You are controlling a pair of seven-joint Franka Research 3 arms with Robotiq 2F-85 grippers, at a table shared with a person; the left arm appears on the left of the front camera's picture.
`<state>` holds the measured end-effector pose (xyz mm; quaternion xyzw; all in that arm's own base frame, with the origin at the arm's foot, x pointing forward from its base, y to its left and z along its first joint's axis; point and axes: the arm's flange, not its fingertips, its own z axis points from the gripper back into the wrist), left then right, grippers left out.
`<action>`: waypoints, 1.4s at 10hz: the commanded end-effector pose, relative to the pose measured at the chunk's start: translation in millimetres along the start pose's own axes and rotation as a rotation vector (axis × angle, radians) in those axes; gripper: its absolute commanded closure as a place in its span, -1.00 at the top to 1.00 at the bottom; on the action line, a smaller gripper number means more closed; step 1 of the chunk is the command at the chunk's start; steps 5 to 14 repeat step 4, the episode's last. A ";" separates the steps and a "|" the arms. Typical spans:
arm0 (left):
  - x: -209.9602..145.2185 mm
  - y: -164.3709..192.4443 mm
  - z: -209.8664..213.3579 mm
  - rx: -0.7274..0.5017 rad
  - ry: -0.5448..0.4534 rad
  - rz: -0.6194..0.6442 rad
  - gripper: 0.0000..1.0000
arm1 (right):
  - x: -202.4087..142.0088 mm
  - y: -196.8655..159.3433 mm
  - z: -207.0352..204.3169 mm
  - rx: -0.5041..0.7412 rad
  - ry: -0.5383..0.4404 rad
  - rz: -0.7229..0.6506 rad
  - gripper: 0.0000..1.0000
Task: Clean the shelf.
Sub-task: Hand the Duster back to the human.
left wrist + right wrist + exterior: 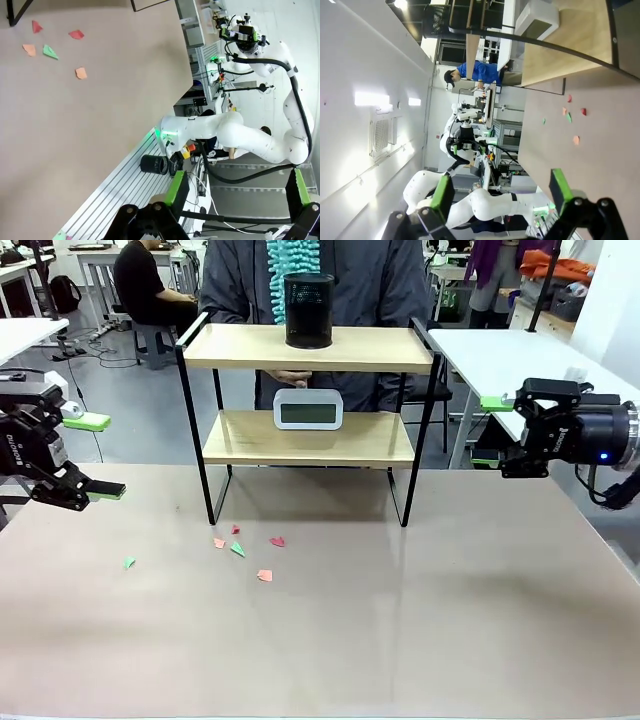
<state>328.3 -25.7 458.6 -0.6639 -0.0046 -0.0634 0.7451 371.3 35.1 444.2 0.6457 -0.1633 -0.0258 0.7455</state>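
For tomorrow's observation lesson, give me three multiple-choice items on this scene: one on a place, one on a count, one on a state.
1. Where does the black mesh cup stand?
A. on the top board of the shelf
B. on the lower board
C. on the table

2. How many boards does the shelf have?
A. one
B. two
C. three

3. How do the left gripper and the right gripper stand?
A. both shut
B. one holds paper
C. both open, holding nothing

Key: 1 A, the cup sits above the white clock; 2 B, two wooden boards show; 3 C, the jaws stand apart and bare.
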 end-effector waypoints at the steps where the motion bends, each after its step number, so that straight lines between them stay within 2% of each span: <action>1: -3.0 -0.9 -0.9 -0.001 0.007 0.009 1.00 | -2.0 1.0 -0.3 -0.001 0.015 -0.004 1.00; 14: -3.0 -0.9 -0.9 -0.001 0.007 0.009 1.00 | -2.0 1.0 -0.3 -0.001 0.015 -0.004 1.00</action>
